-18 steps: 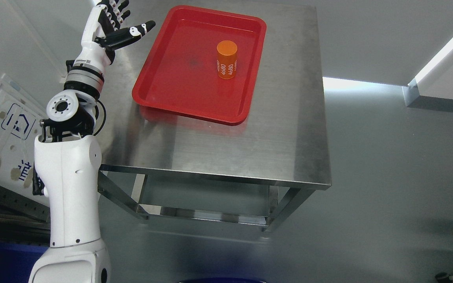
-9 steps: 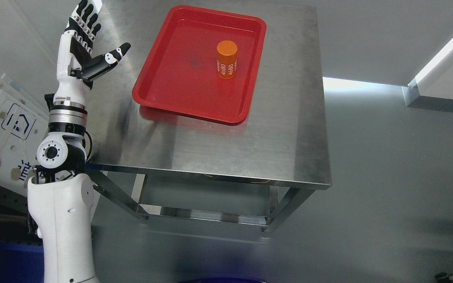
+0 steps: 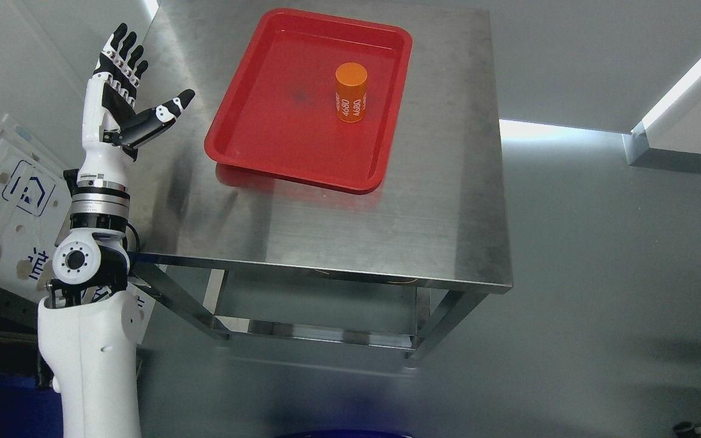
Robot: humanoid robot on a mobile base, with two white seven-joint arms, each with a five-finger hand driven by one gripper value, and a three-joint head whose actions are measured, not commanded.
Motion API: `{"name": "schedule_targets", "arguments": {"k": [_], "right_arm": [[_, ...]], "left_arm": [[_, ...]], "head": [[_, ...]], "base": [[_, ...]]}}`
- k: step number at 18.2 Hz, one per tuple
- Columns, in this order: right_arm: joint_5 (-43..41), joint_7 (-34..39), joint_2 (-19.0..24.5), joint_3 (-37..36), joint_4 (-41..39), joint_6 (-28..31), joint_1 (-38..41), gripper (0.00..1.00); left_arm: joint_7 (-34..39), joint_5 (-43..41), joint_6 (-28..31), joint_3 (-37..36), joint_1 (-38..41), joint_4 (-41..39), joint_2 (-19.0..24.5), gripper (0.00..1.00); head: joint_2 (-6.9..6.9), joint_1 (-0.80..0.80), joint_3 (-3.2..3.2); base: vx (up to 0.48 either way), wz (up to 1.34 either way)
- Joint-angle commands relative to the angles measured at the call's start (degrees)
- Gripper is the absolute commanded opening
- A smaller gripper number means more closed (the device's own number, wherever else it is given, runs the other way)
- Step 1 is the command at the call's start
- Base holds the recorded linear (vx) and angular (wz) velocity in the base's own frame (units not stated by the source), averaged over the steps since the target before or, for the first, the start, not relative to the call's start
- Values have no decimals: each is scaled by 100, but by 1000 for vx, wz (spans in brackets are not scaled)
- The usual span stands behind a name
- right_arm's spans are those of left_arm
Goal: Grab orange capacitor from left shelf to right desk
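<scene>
Grey floor, smooth and faintly glossy, fills the frame; a white sign panel with blue markings leans at 9 o'clock. Steel tabletop takes the upper middle: brushed metal, rectangular, dull reflections, on a welded frame of angle legs with cross-braces below. On it toward 12 o'clock sits a red tray, glossy plastic, shallow, rounded corners, raised rim, set slightly askew to the table edges. Left arm rises from 7 o'clock along the tabletop's left edge, white shell segments with black and metal joint rings. Left hand is at about 10 o'clock, off the tray's left side and well apart from it: fingers straight and close side by side pointing up, thumb splayed toward the tray, palm empty. Right arm not visible. Orange capacitor stands upright inside the tray, right of the tray's centre: a short smooth cylinder, flat top, white numerals printed on its side. No shelf shows here. Judgement: the capacitor appears delivered already, standing free on the table with nothing touching it, so the step in hand looks like the release-and-clear end of the task. Next move calls only for keeping the arm clear of the tray rim and table edge while it stows; nothing left to grasp.
</scene>
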Motion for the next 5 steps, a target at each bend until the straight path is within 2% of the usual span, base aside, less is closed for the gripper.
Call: {"name": "schedule_targets", "arguments": {"k": [1,5], "right_arm": [[0,-4,-100,-70,-132,18,193,100],[0,-4,-100,-62,-132,18,193,100]], "left_arm": [[-12,6,26,28,100,-176,100,100],[-12,6,26,19,100,-167,100,100]], "head": [[0,0,0],[0,0,0]], "base": [[0,0],[0,0]]}}
